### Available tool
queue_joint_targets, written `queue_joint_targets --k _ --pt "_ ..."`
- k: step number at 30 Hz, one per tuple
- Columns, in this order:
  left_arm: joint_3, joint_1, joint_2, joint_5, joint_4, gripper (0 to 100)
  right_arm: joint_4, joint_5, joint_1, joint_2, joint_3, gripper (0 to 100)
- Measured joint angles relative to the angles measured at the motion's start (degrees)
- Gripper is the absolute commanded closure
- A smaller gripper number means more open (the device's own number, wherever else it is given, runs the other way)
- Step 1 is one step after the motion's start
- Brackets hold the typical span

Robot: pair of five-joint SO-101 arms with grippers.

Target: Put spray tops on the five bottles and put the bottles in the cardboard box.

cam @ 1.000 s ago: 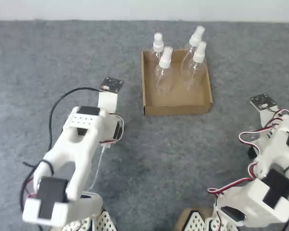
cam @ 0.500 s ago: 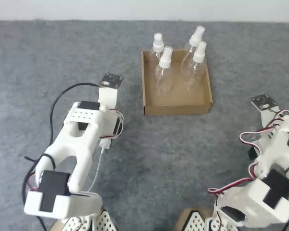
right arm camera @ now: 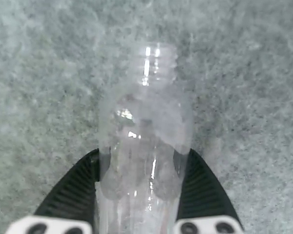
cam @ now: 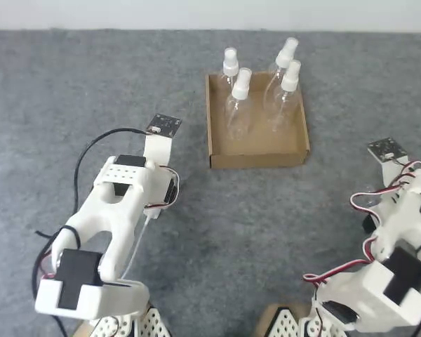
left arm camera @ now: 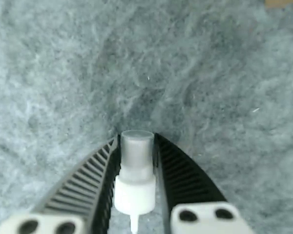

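Four capped bottles point(cam: 237, 112) rested in box point(cam: 258, 160) by table's far edge. Fifth bottle point(right arm camera: 145, 122), uncapped, clamped between right gripper point(right arm camera: 142, 161) fingers near right edge; long axis along fingers, open neck pointing away from wrist, apparently presented for capping. Left gripper point(left arm camera: 136, 142) fingers pinched spray top point(left arm camera: 135, 170), head outward, tube trailing back.

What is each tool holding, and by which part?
Left tool grips a spray top by its head; right tool grips an uncapped bottle around its body.

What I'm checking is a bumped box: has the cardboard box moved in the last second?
No. The cardboard box keeps the same spot near the far edge of the grey mat.
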Motion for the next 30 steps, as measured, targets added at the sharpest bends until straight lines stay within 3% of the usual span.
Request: queue_joint_targets --k 10,18,22,30 --pt "1.0 -0.1 0.0 1.2 2.1 88 0.0 0.0 0.0 0.0 0.0 98.8" --pt "1.5 0.4 -0.1 1.6 1.9 99 0.0 0.0 0.0 0.0 0.0 99.1" --pt "-2.3 0.3 -0.3 1.6 5.5 99 0.0 0.0 0.0 0.0 0.0 99.1" --pt "-9.7 2.1 -14.8 7.3 11.9 99 0.0 -0.2 0.0 0.0 0.0 98.7"
